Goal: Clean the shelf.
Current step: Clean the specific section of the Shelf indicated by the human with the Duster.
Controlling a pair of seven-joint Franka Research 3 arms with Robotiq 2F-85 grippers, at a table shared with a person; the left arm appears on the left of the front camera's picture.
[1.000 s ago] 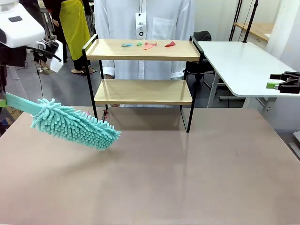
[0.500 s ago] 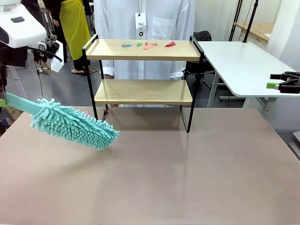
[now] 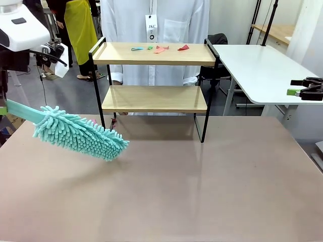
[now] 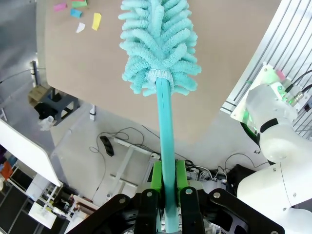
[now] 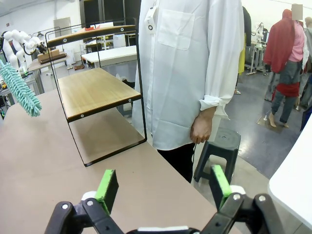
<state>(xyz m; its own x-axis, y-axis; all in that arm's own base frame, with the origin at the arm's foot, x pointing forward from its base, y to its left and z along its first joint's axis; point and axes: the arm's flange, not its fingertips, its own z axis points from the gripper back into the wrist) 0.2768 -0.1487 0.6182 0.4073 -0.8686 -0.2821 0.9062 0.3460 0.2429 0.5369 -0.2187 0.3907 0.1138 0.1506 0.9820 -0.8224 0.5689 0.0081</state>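
**Two-arm station with shelf and duster, seen from the robot's side.**

The two-tier shelf (image 3: 154, 75), made of two light wooden boards in a thin black metal frame, stands upright at the far edge of the matte brown surface (image 3: 181, 191). It sits about mid-width, directly in front of a person in a white shirt (image 3: 171, 20) at the far side. Small coloured paper scraps (image 3: 159, 48) in blue, green, pink and red lie scattered on its upper board.

The left end effector (image 4: 168, 171) is clamped on the flat teal handle of a fluffy teal microfibre duster (image 3: 81, 133), with a green pad pressed against each side of the handle. The duster head hangs over the left part of the surface and slopes down toward the right. Its tip lies near the shelf's left front leg but apart from the frame. Whether the head touches the surface cannot be told. In the left wrist view, further coloured bits (image 4: 80, 12) lie on the surface beyond the duster head.

The right end effector (image 5: 164, 186) has its jaws spread wide and holds nothing. It hovers at the right side by a white table (image 3: 257, 70), well apart from the shelf. In its wrist view the shelf appears end-on, with the person's hand (image 5: 201, 127) hanging beside the end rail.
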